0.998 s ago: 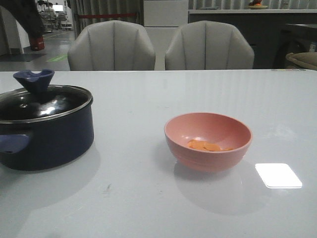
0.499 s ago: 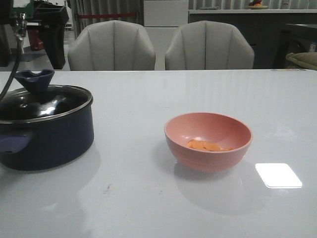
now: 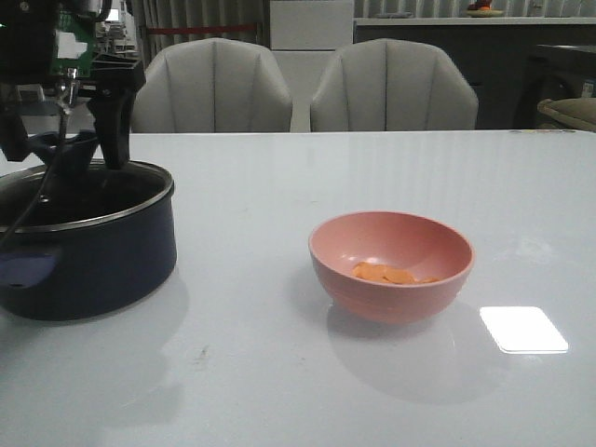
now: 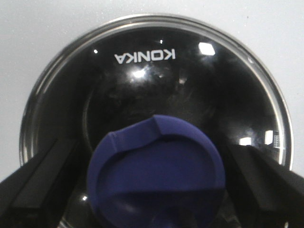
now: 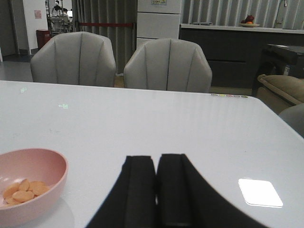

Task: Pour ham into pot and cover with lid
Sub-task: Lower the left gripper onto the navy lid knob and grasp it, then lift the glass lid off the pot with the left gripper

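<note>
Jaws of my left gripper (image 3: 63,154) stand apart on either side of the blue knob (image 4: 156,173), which sits on the lid (image 4: 156,90) covering the pot (image 3: 88,251) at the table's (image 3: 279,372) left. Ham (image 3: 384,274) lies in the pink bowl (image 3: 391,265), well apart to the right. My right gripper (image 5: 156,190) hangs near the bowl, fingers (image 5: 137,190) pressed together and holding nothing.

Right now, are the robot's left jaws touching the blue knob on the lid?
Apart. The left wrist view shows the left gripper open, a dark gap between each jaw and the knob of the lid.
</note>
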Robot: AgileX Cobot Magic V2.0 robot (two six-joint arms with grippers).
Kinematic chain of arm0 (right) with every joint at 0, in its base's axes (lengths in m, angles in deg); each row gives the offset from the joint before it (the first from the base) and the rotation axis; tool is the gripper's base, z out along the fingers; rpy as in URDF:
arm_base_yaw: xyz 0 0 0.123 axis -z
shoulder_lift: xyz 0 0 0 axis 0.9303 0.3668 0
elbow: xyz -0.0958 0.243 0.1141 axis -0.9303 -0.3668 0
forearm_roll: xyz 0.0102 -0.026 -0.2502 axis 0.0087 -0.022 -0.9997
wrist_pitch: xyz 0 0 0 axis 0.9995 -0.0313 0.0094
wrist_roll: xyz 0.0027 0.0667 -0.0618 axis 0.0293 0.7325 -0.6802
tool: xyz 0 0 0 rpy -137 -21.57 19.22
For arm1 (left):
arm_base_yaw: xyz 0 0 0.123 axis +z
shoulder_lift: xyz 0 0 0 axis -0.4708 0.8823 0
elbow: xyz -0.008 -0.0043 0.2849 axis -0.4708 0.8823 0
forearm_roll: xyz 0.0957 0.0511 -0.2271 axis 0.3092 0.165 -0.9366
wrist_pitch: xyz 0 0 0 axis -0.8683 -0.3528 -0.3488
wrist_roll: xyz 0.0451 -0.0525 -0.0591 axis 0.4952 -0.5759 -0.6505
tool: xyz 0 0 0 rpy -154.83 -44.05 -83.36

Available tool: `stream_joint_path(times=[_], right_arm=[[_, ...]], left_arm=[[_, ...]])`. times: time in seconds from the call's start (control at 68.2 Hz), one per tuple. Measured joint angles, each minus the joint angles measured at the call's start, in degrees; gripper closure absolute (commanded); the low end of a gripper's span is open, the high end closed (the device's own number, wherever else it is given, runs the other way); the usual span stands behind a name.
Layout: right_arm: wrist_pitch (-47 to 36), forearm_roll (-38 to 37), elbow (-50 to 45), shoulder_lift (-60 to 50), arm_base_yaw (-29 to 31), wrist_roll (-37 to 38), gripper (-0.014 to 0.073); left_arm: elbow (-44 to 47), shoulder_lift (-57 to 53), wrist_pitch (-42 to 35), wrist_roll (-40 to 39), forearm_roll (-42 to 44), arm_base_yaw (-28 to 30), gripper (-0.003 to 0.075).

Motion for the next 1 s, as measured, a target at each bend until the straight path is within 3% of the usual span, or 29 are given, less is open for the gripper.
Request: stream_joint_path(times=[0.147,0.293,0.807,0.998], right_arm=[[0.0,0.0,0.0,0.0,0.0,0.0,0.0447],[0.0,0.0,0.0,0.0,0.0,0.0,0.0447],[0.0,0.0,0.0,0.0,0.0,0.0,0.0447],[0.0,0.0,0.0,0.0,0.0,0.0,0.0447]], left_arm=[[0.0,0.14,0.0,0.0,-0.12,0.0,0.0385],[-0.18,0.14,0.0,0.0,0.09,0.0,0.0463],[-0.88,-7.3,1.18,2.41,1.34,1.12,0.0465],[4.31,-13.21,0.42,4.96,1.92,10.19,0.0465]])
